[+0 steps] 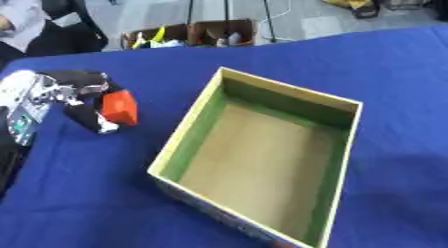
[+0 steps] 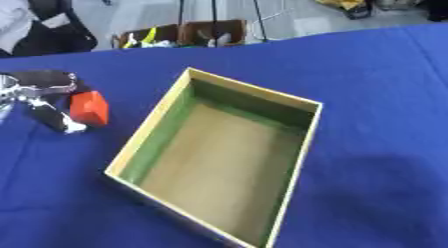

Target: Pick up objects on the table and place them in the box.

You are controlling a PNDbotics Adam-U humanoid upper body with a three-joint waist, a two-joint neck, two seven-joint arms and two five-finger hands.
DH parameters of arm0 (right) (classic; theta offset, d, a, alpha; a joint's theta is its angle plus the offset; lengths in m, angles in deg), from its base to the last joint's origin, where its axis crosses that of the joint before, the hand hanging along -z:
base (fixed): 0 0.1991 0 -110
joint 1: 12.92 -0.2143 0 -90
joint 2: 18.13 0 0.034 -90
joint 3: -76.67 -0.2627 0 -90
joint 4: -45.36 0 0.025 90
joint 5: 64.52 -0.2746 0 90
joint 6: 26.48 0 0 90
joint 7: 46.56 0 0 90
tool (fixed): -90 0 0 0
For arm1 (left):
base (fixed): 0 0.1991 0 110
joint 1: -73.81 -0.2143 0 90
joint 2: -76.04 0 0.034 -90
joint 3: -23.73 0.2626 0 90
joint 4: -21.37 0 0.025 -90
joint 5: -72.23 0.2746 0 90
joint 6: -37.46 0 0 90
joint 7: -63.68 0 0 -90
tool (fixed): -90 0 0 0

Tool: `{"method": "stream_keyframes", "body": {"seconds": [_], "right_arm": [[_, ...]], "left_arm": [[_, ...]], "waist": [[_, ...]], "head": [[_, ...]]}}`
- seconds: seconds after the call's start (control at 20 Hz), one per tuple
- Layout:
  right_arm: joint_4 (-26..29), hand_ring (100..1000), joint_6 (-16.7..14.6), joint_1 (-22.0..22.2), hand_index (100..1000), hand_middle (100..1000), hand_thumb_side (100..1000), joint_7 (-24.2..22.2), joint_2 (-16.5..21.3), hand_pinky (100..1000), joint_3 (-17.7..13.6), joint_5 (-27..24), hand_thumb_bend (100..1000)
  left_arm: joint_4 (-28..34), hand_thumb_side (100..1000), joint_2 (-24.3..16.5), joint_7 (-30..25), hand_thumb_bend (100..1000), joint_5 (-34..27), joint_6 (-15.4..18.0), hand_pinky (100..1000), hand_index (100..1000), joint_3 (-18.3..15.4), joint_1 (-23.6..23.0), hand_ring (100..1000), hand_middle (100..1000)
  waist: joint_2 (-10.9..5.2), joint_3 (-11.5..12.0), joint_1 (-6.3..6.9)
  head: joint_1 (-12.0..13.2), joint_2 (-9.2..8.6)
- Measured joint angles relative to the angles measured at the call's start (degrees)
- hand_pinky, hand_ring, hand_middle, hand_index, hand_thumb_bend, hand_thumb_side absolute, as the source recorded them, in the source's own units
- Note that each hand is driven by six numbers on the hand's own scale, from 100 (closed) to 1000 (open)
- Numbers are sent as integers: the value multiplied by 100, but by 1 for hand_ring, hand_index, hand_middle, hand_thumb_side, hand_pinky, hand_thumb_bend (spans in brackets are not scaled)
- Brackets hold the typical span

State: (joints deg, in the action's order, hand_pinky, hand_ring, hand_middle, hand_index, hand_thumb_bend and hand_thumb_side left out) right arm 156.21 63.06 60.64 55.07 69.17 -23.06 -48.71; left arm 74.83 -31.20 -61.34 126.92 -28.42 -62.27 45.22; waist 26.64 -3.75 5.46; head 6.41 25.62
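The left hand has its fingers curled round a red block left of the empty box; the block looks rigid and light, best pinched across its flat opposite faces.

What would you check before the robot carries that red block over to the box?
1. Left hand curled round the red block: ok.
2. Block lifted off the blue table: cannot tell.
3. Box open on top: ok.
4. Box has free room inside: ok, nothing shows in it.
5. Path from block to box free of things: ok.
6. Right hand out of the way: ok, not in view.
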Motion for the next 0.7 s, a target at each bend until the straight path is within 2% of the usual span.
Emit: {"method": "stream_keyframes", "body": {"seconds": [0.1,0.2,0.4,0.45,0.5,0.7], "right_arm": [[-1,431,0,29,556,420,1000,0,0,652,-8,0,490],[-1,431,1,33,556,420,1000,-1,-1,654,-13,0,491],[-2,430,4,38,556,420,1000,-4,-6,659,-13,-1,492],[-2,430,8,40,556,420,1000,-7,-9,660,-13,-2,492],[-2,430,10,41,556,420,1000,-9,-11,660,-13,-3,493],[-2,429,14,56,555,419,1000,-12,-34,659,-13,-15,494]], "left_arm": [[50,554,0,39,100,-87,-31,262,549,1,-2,459,400],[130,575,-1,94,100,-158,-75,251,542,3,-7,453,392],[258,539,-3,179,100,-309,-157,229,531,19,-24,441,381],[296,580,-3,191,100,-358,-175,226,528,25,-27,440,379],[349,537,-4,199,100,-415,-189,223,527,34,-32,439,378],[607,520,-16,178,100,-657,-251,208,517,63,-39,429,373]], "waist": [[-58,26,-8],[-108,31,-20],[-197,73,-32],[-224,83,-35],[-249,101,-36],[-303,133,-63]], "head": [[-2,5],[-6,7],[-31,55],[-44,63],[-54,87],[-103,156]]}}
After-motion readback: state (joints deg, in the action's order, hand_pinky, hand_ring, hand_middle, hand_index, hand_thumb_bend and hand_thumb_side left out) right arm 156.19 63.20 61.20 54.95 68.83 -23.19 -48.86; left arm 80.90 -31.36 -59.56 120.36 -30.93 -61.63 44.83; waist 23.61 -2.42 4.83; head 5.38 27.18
